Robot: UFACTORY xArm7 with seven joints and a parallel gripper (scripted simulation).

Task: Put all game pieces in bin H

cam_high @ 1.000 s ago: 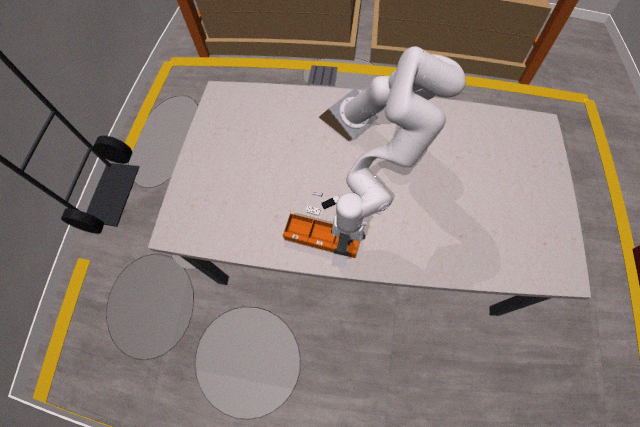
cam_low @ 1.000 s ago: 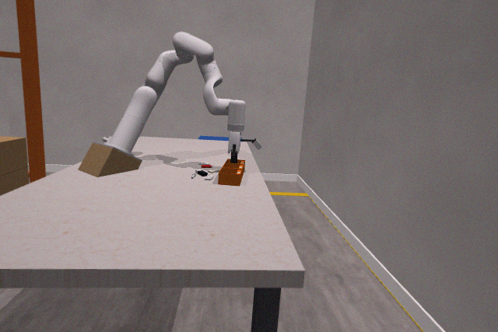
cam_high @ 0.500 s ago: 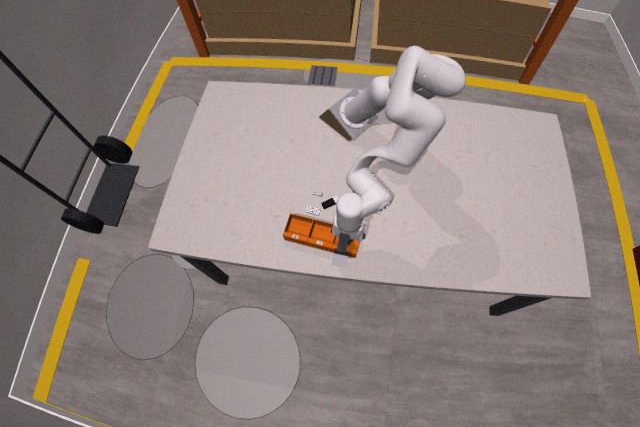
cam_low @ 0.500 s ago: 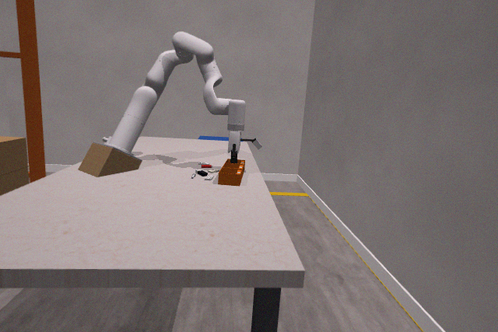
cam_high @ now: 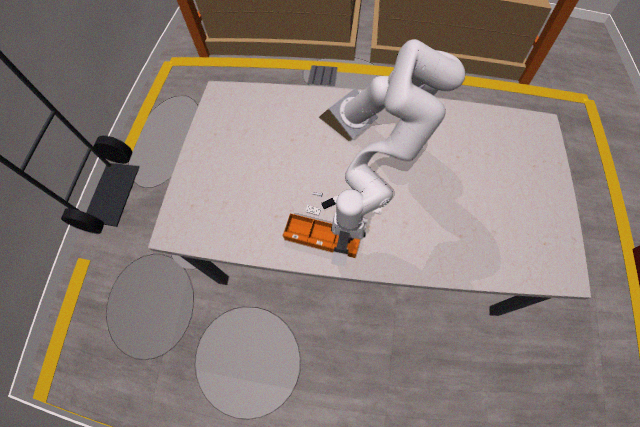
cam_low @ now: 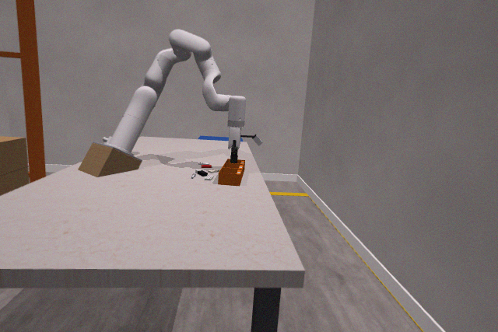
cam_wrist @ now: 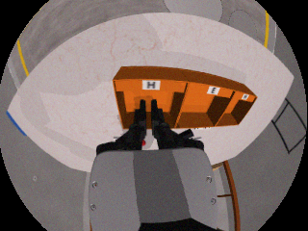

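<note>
- The gripper (cam_wrist: 146, 104) hangs straight down over the row of orange bins (cam_wrist: 192, 99). Its two dark fingers are drawn almost together, with only a thin slit between the tips.
- Nothing shows plainly gripped between them. A tiny pale and red speck sits in the slit up near the finger roots, too small to name.
- Right under the fingertips lies the end compartment of the row, the one whose white label (cam_wrist: 150, 84) sits on the wall just beyond the tips. The mark on it looks like an H, though the print is very small.
- The other two compartments run off to one side of the fingers, each with its own label (cam_wrist: 212, 90) — the middle one shows an E, the far one's letter cannot be read for sure.
- From the exterior view the gripper (cam_low: 233, 155) has its tips at about the rim of the bins (cam_low: 232, 174), at the row's far end. Whether the tips dip inside cannot be told.
- The loose pieces lie on the table (cam_low: 120, 215) outside the bins, to the side of the fingers and toward the arm's base: a small red item (cam_low: 205, 165), a black-and-white one (cam_low: 201, 172), and a pale one (cam_low: 208, 177) just beside the bin wall.
- From above, a white spotted piece (cam_high: 312, 209) rests just beside the bins (cam_high: 310, 232), near the fingers. A dark piece (cam_high: 327, 202) lies close to the wrist, and a small white sliver (cam_high: 317, 192) lies a little farther out.
- The bins stand flat on the table near its front edge.
</note>
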